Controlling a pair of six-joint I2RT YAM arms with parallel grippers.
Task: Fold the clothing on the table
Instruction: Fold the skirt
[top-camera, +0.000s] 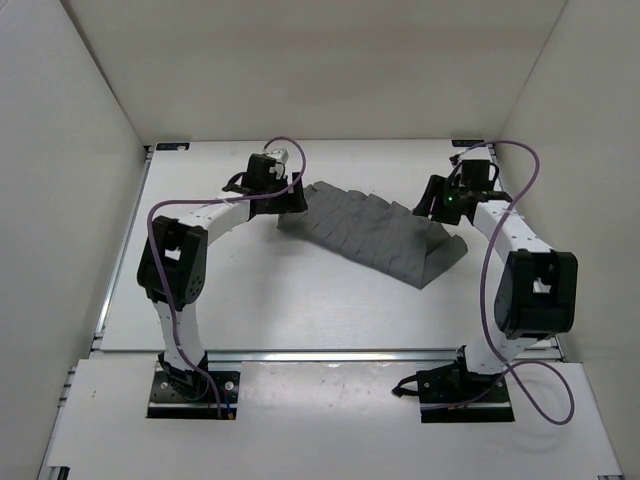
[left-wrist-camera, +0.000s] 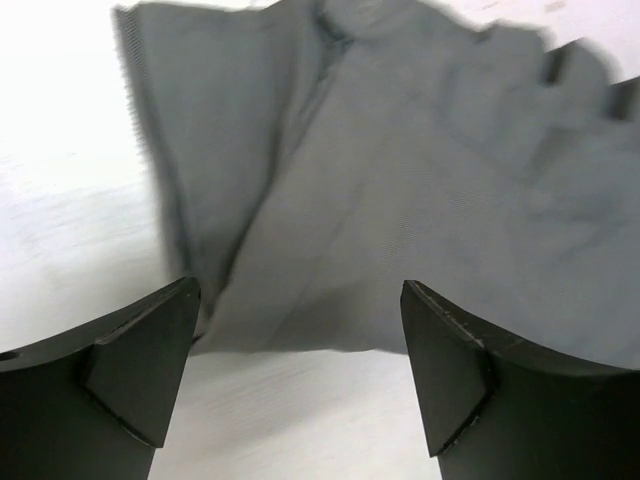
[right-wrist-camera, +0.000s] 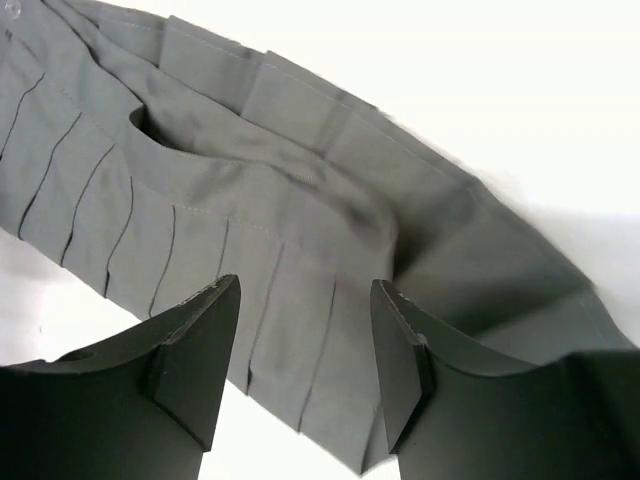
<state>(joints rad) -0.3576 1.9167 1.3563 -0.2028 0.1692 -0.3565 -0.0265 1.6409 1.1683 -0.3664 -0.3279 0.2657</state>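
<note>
Top external view: the clothing (top-camera: 385, 235) lies as a pleated grey band slanting across the far half of the table (top-camera: 280, 310), with one arm at each end.
Left gripper (top-camera: 288, 197): jaws wide apart with nothing between them. It hangs just over the garment's left end.
Right gripper (top-camera: 437, 205): jaws parted, nothing pinched. It is poised over the right end, where the cloth lies in overlapping layers.
Reason for placement: a claw at each end probably lets the pair carry one long edge over together, keeping the fold line straight.
Stage: one fold appears laid, and further folds likely remain.
Surface: matte white, with a metal rail (top-camera: 330, 353) along the near edge and dark brackets (top-camera: 172, 147) at the far corners.
Room: plain white walls (top-camera: 60, 150) enclose three sides, and purple cables (top-camera: 495, 290) loop along the arms.
</note>
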